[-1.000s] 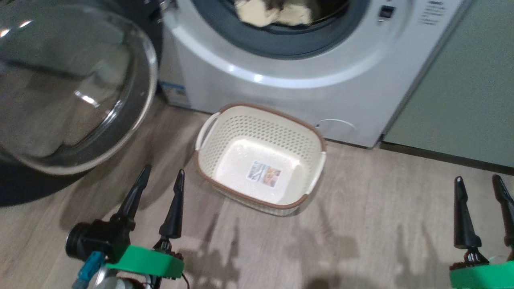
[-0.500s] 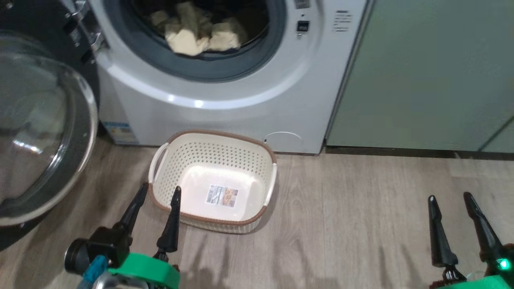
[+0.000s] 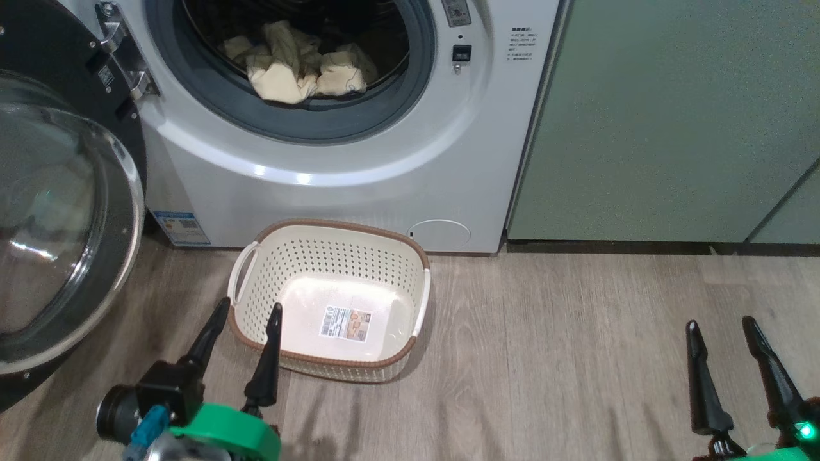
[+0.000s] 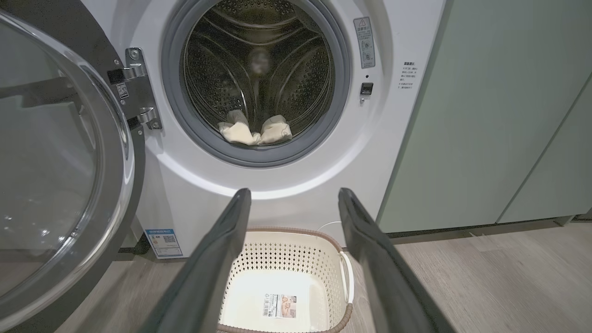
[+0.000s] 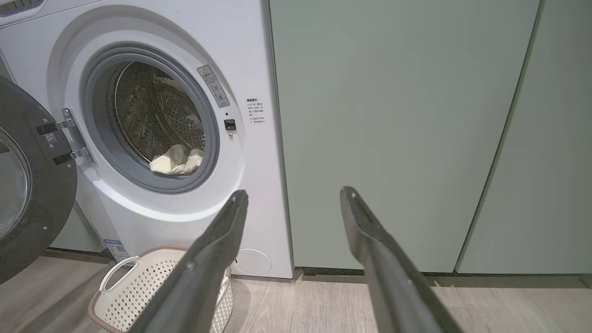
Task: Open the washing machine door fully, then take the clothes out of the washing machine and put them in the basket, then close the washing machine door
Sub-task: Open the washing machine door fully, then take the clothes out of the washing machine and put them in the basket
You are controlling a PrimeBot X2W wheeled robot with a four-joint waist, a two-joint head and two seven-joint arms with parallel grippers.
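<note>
- The clothes point(image 3: 301, 67) lie in a cream heap at the front bottom of the drum, just behind the grey lip. None have been taken out.
- The washer point(image 3: 384, 179) has its mouth unobstructed. The door point(image 3: 64, 224) is swung out on its left hinge, so the opening step looks done.
- The basket point(image 3: 333, 225) stands empty on the floor point(image 3: 544, 333), just in front of the washer and below the mouth.
- What changed over the last second is the head camera's aim. The mouth was cut off at the top and is now mostly in frame. The basket and door keep their places against the washer, so nothing was moved.
- The left gripper point(image 3: 250, 304) is spread wide and empty near the basket's near-left corner. The right gripper point(image 3: 719, 321) is also spread and empty, well to the right.
- Edges to mind are the door glass close on the left and the drum lip. There is open floor to the right, along the cabinets point(image 3: 672, 115).
</note>
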